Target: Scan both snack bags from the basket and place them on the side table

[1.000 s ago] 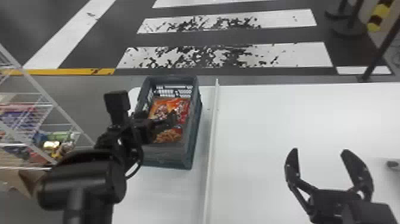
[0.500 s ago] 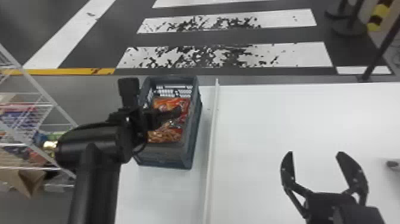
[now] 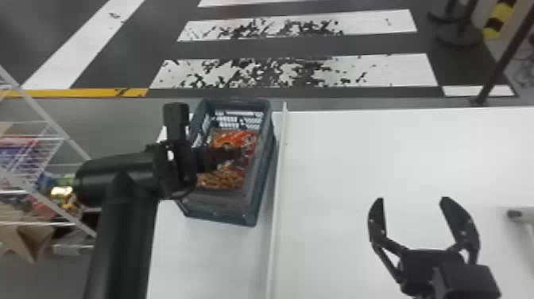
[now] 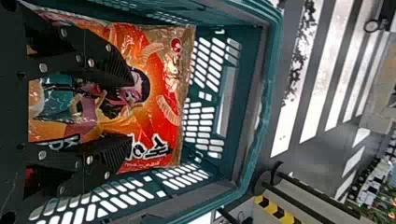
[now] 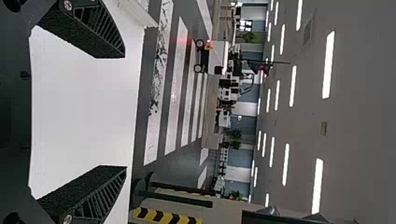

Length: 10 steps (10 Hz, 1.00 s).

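In the head view my left gripper [image 3: 222, 157] is over the basket [image 3: 260, 191], above the orange and red snack bags [image 3: 234, 138]. The left wrist view has the left gripper [image 4: 130, 112] inside the basket [image 4: 261, 107], its fingers apart on either side of a snack bag's [image 4: 163, 88] printed front. Whether they touch the bag I cannot tell. Brown snack pieces show through the bag nearest the basket's front. My right gripper [image 3: 411, 202] stands open over the white table [image 3: 357, 159]; the right wrist view shows that gripper [image 5: 123, 112] with nothing between its fingers.
A raised white edge [image 3: 280, 179] runs along the table just right of the basket. A wire rack [image 3: 51, 159] with colourful packages stands at the left. A grey object with a dark tip [image 3: 516, 214] lies at the table's right.
The left arm has swung around at the basket, its forearm shifting right and its gripper going lower. The right gripper has barely moved. The basket has shifted slightly right, closer to the raised white edge.
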### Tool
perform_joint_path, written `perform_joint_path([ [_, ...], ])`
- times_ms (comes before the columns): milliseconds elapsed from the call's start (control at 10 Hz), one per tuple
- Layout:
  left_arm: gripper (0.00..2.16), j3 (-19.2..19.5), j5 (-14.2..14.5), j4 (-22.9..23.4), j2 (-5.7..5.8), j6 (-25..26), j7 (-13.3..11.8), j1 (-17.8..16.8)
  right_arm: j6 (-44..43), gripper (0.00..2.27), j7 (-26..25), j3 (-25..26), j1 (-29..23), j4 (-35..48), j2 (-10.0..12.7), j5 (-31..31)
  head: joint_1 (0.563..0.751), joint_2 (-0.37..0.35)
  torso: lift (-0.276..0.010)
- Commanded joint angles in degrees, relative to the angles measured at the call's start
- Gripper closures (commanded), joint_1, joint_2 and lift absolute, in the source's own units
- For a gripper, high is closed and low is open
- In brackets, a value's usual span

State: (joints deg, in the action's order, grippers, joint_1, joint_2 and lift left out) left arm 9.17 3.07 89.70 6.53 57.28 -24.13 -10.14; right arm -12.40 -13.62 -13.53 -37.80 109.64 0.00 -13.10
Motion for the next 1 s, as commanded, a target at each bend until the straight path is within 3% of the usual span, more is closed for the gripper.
perform_joint_path([
  [0, 2.14, 1.46, 0.97, 1.45, -0.03, 1.92, -0.22, 1.17, 0.06, 0.07, 0.00, 0.00, 0.18, -0.13, 0.05, 0.00, 0.695, 0.156, -0.075],
  [100, 2.14, 3.04, 1.06, 3.82, -0.03, 1.92, -0.84, 2.49, 0.06, 0.07, 0.00, 0.00, 0.18, -0.13, 0.05, 0.00, 0.695, 0.161, -0.075],
  [300, 2.14, 7.79, 4.40, 8.04, -0.38, 3.33, -0.92, 4.60, -0.12, 0.07, 0.00, -0.18, 0.09, 0.05, 0.05, 0.00, 0.695, 0.179, -0.075],
  [500, 2.14, 13.77, 12.92, 10.76, -0.29, 3.51, -0.92, 6.18, -0.12, 0.07, 0.00, -0.53, 0.09, 0.05, 0.05, 0.00, 0.695, 0.204, -0.075],
  [900, 2.14, 18.16, 27.95, 15.69, -1.26, 3.33, -0.48, 8.82, -0.12, 0.07, 0.00, -1.32, -0.08, 0.49, 0.05, -0.70, 0.695, 0.239, -0.075],
])
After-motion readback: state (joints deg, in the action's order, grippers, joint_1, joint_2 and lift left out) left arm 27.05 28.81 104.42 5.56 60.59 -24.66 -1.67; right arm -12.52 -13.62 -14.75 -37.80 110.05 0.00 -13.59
